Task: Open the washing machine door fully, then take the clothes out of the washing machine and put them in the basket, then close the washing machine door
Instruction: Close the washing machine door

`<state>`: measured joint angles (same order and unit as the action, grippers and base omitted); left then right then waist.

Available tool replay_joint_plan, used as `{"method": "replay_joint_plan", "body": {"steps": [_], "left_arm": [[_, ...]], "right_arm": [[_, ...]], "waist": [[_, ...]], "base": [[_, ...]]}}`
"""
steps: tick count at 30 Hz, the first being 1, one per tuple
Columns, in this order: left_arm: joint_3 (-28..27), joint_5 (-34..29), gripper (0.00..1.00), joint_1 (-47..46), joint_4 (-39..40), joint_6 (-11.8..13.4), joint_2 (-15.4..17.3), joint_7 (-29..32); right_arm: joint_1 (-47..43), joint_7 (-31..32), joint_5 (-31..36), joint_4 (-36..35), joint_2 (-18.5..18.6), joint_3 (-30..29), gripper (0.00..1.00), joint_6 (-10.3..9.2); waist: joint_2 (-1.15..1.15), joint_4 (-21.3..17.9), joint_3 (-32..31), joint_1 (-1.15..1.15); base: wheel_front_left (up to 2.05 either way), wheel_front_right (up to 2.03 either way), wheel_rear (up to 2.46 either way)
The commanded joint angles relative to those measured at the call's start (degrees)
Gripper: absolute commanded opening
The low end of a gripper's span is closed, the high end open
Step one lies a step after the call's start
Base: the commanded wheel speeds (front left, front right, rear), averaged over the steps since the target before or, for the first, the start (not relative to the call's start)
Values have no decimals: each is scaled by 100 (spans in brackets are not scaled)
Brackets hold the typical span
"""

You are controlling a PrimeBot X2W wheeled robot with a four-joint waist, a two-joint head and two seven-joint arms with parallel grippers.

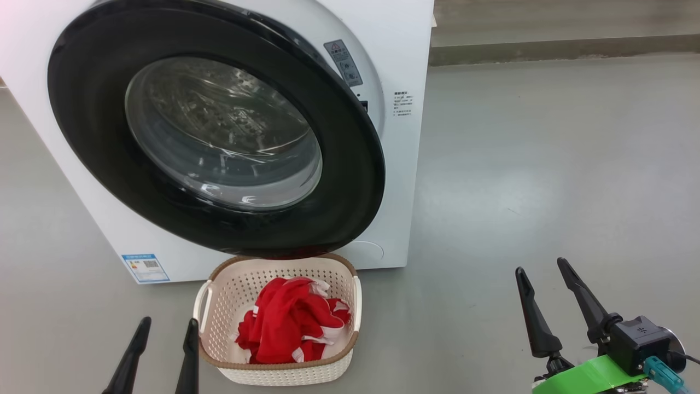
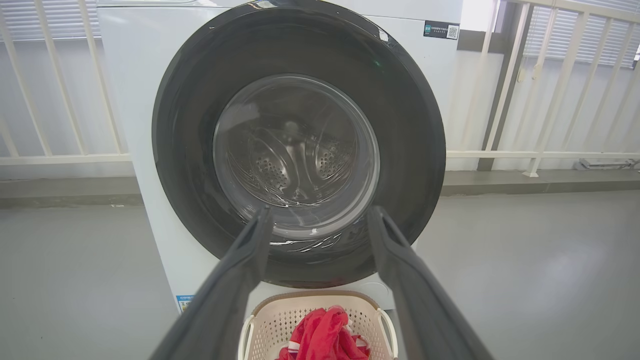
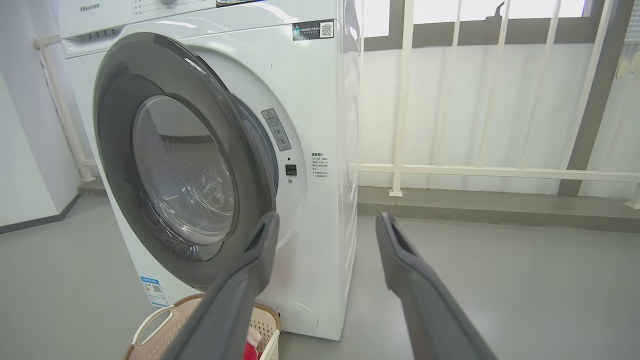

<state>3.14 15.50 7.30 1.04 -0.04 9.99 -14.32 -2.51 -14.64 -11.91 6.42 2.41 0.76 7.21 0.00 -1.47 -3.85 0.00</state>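
Red clothes (image 1: 290,320) heaped in basket (image 1: 333,358), lower centre, set under washing machine door (image 1: 224,134), likely for short drops; door ajar, closing pending. Left end effector (image 1: 168,322), right end effector (image 1: 540,266): lower corners, fingers apart, empty.

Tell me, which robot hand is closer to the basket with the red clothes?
Left. The left gripper sits close beside the basket, just off its left side. The right gripper is far off to the basket's right, well apart from it.
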Motion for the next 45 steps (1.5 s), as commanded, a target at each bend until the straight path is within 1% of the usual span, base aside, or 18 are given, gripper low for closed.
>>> {"method": "replay_joint_plan", "body": {"steps": [1, 2, 3, 4, 9, 14, 16, 25, 26, 31, 37, 45], "left_arm": [[-249, -66, 100, -88, 122, -31, 48, -68], [-253, -80, 100, -88, 121, -36, 36, -68], [-253, -96, 100, -86, 122, -41, 24, -68], [-248, -115, 100, -84, 121, -47, 15, -68], [-235, -178, 100, -92, 133, -73, -22, -68], [-195, -172, 100, -145, 156, -106, -73, -68], [-152, -180, 100, -176, 165, -122, -89, -68], [84, -237, 100, -310, 186, -203, -124, -68], [84, -237, 100, -310, 186, -203, -124, -68], [184, -249, 100, -433, 137, -236, -130, -68], [290, -234, 100, -623, 78, -289, -142, -68], [370, -160, 100, -799, -13, -341, -183, -68]], "right_arm": [[112, -36, 44, -135, 46, 125, 69, 28], [110, -36, 46, -132, 46, 127, 41, 28], [107, -36, 54, -124, 46, 138, 32, 28], [102, -36, 58, -112, 46, 152, 0, 28], [188, -36, 26, 17, 46, 269, 0, 28], [510, -36, -6, 227, 46, 430, 0, 28], [679, -36, -124, 351, 46, 516, 0, 28], [1805, -36, -445, 1114, 46, 1155, 0, 28], [1805, -36, -445, 1114, 46, 1155, 0, 28], [2417, -36, -472, 1590, 46, 1349, 0, 28], [3012, -36, -505, 1975, 46, 1340, 0, 28], [3649, -36, -462, 2351, 46, 1076, 0, 28]], "waist": [[0, 5, -1, 0], [0, 8, -2, 0], [0, 11, -1, 0], [0, 19, 1, 0], [0, 91, 48, 0], [0, 251, 110, 0], [0, 326, 136, 0], [0, 685, 328, 0], [0, 685, 328, 0], [0, 889, 442, 0], [0, 1120, 613, 0], [0, 1366, 822, 0]], "base": [[0, 0, 0], [0, 0, 0], [0, 0, 0], [0, 0, 0], [0, 0, 0], [0, 0, 0], [0, 0, 0], [0, 0, 0], [0, 0, 0], [0, 0, 0], [0, 0, 0], [0, 0, 0]]}}
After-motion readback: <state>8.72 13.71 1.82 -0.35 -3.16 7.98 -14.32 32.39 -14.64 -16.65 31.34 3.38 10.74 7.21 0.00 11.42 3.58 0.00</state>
